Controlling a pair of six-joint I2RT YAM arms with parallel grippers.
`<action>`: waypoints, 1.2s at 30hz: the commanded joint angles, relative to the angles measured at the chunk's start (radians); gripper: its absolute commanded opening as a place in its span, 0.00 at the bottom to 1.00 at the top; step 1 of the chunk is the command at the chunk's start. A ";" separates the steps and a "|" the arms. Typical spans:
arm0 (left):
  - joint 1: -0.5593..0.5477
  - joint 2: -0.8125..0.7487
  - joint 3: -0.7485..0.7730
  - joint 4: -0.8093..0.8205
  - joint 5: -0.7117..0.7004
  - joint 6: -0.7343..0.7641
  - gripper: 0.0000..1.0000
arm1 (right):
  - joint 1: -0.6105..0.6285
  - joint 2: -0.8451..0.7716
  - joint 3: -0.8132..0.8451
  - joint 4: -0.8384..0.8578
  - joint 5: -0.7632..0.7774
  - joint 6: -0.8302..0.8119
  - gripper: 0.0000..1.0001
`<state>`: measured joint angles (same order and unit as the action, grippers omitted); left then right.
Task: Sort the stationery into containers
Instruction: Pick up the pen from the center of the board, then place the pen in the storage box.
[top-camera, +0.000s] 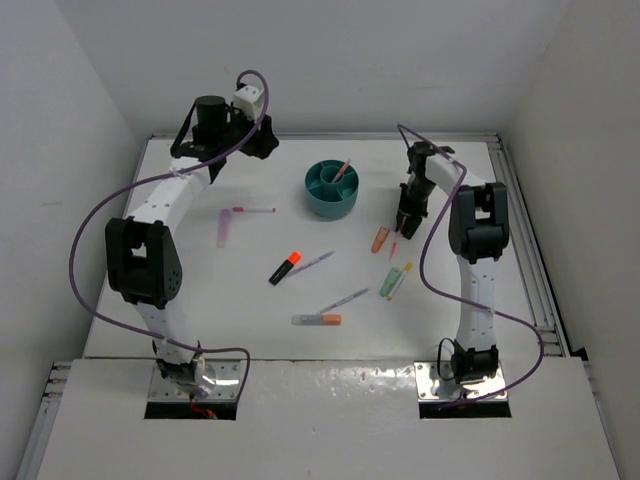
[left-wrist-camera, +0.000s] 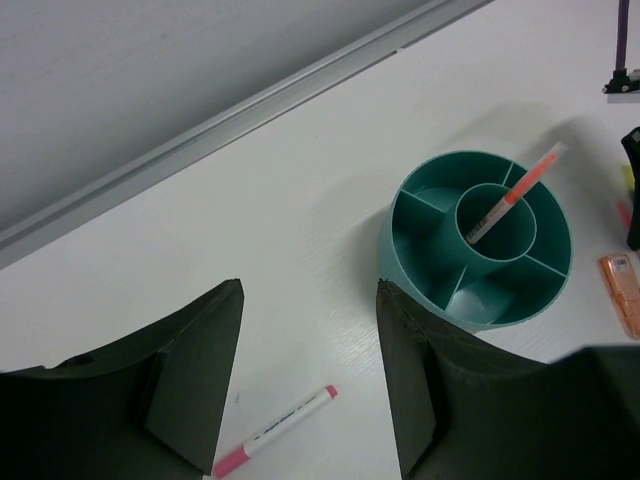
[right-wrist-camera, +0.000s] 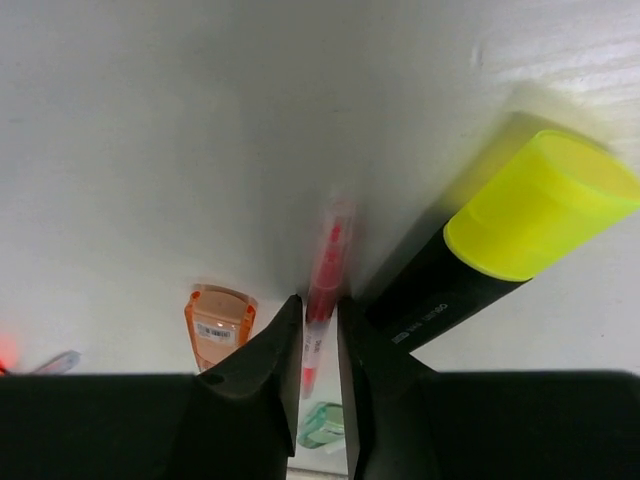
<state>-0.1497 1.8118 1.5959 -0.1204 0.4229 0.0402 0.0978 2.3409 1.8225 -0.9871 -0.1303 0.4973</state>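
Thin red pen (right-wrist-camera: 325, 270) on the white table (top-camera: 250, 320), between a stubby orange marker (right-wrist-camera: 218, 325) and a black-yellow highlighter (right-wrist-camera: 500, 240), to the right of the teal organiser cup (top-camera: 331, 188). The right gripper (right-wrist-camera: 320, 312) is closing its fingers around the pen. An orange-white pen (left-wrist-camera: 510, 195) leans in the cup's centre tube. The left gripper (left-wrist-camera: 310, 290) hangs near the cup, fingers apart, holding nothing.

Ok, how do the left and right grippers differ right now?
The left gripper is wide open with nothing between its fingers; the right gripper is closing on a thin red pen. The left gripper hovers well above the table near the teal organiser; the right gripper is down at the table, between an orange marker and a black-yellow highlighter. Both have dark fingers.
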 joint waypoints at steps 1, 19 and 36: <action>0.025 -0.078 0.010 -0.013 -0.018 0.001 0.62 | 0.020 0.024 0.006 -0.031 0.063 -0.008 0.19; 0.150 -0.405 -0.284 0.100 0.013 -0.154 0.64 | 0.023 -0.237 0.130 0.054 -0.137 -0.054 0.00; 0.256 -0.470 -0.334 -0.116 -0.069 -0.315 1.00 | 0.341 -0.578 -0.071 0.841 0.239 -0.161 0.00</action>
<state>0.1024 1.3216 1.2018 -0.1421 0.3748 -0.2562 0.3920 1.7264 1.8236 -0.3119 -0.0246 0.4068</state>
